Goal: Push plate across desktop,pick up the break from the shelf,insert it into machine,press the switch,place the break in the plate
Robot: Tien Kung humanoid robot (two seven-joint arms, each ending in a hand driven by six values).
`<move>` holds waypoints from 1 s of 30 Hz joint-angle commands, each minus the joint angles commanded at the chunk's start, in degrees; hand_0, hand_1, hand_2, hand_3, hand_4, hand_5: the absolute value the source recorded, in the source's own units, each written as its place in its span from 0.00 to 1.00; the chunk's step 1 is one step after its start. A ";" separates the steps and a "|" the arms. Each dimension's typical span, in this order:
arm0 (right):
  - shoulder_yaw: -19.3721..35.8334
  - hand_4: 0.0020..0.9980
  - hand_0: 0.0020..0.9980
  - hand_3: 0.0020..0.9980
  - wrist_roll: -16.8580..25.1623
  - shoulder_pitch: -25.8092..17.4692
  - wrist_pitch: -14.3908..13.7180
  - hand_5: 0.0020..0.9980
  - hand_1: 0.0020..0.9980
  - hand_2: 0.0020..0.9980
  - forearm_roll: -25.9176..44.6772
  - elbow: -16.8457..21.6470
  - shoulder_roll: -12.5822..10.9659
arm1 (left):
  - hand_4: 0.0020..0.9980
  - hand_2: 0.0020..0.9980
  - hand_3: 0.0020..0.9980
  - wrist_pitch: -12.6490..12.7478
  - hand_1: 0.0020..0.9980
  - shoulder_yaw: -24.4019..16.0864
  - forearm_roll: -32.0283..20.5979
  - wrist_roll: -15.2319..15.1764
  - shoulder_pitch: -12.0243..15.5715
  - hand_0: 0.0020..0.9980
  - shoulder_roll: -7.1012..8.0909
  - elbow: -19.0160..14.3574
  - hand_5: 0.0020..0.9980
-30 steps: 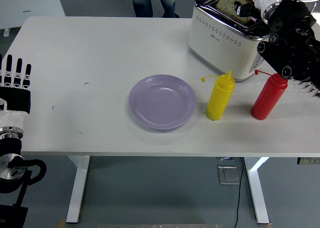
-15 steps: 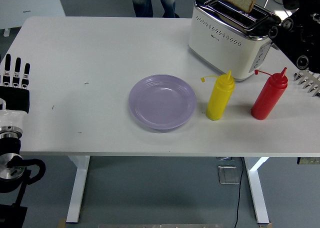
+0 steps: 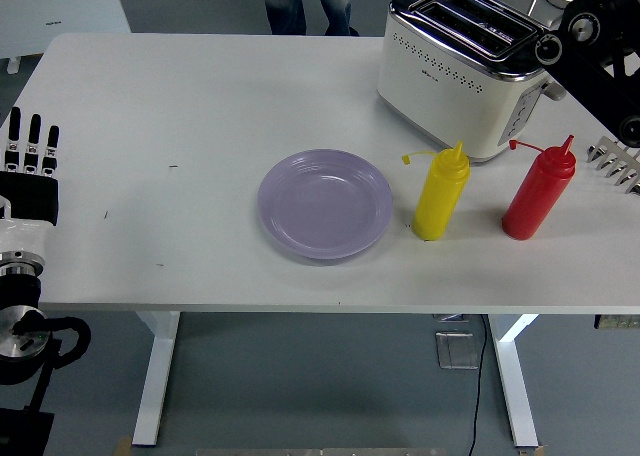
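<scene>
The right arm [image 3: 600, 66] shows only as black links at the upper right edge of the frame; its hand is cut off above the top border, so whether its fingers are apart or clamped on anything cannot be told. The bread slice, seen half a second ago lifted over the toaster [image 3: 465, 66], has gone out of the frame with that hand, and the toaster's two slots now stand bare. The left hand [image 3: 30, 171] rests at the left edge, fingers straight and slightly apart, holding nothing, as before. The purple plate [image 3: 325, 203] lies at the centre of the white table [image 3: 180, 106], unmoved, with the yellow bottle [image 3: 441, 193] and red bottle [image 3: 538, 191] to its right. A person's legs [image 3: 308, 4] show at the top.
</scene>
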 joint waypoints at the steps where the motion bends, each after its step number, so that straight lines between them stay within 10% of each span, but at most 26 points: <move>1: -0.80 0.29 0.27 0.48 -0.28 -0.20 0.99 0.00 0.30 0.35 0.83 1.58 -0.35 | 0.54 0.88 0.78 0.00 0.89 0.01 -0.01 0.00 -0.01 0.89 -0.01 0.01 1.00; 12: -10.70 0.25 0.27 0.48 -1.20 -1.61 8.86 0.00 0.30 0.35 12.22 11.76 -2.25 | 0.54 0.88 0.78 0.00 0.89 0.01 -0.02 0.00 -0.02 0.89 -0.08 0.03 1.00; 30: -20.91 0.23 0.27 0.47 -0.75 -2.96 10.23 0.00 0.29 0.34 23.14 14.79 0.33 | 0.54 0.88 0.78 0.05 0.89 0.07 -0.03 -0.01 -0.03 0.89 -0.19 0.03 1.00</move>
